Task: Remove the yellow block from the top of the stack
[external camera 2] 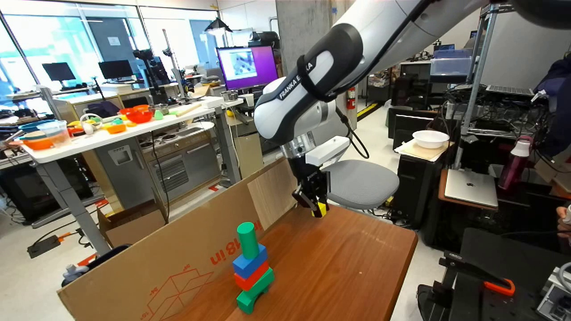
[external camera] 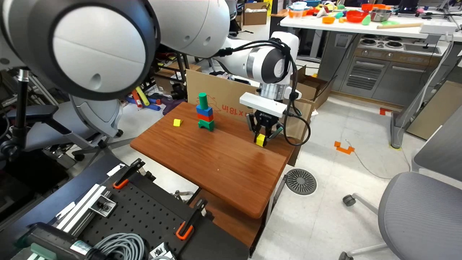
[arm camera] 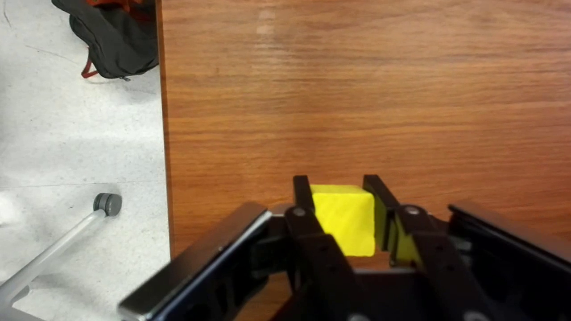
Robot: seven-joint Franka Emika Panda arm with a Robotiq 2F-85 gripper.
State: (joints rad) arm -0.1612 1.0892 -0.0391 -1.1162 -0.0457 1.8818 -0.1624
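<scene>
Green, red and blue pieces make up the stack point(external camera 2: 250, 264), standing on the brown bench point(external camera: 213, 155) with a green cylinder point(external camera 2: 248, 240) on top. Well apart from the stack, toward the bench's other end, the fingers point(arm camera: 303, 194) of the gripper point(arm camera: 337, 191) are clamped on the yellow block point(arm camera: 344, 223); whether its underside touches the wood I cannot tell. A second yellow block point(external camera: 177, 122) lies near the stack, on the side away from the gripper.

Close behind the stack, a cardboard panel point(external camera 2: 147, 269) stands along one long edge. Opposite the panel, brown wood stretches from the stack to the other long edge, and a broad run of it lies between the stack and the gripped block. Farther from the stack, past that block, the short edge drops to pale floor point(arm camera: 89, 133).

Beyond the panel from the stack, a white counter point(external camera 2: 91, 141) bears a red bowl point(external camera 2: 139, 117), an orange bowl point(external camera 2: 116, 129) and a clear tub point(external camera 2: 55, 130), their contents too small to make out. An open cardboard box point(external camera 2: 138, 227) stands on the floor on that same side. A white bowl point(external camera 2: 430, 140) sits well apart from the stack.
</scene>
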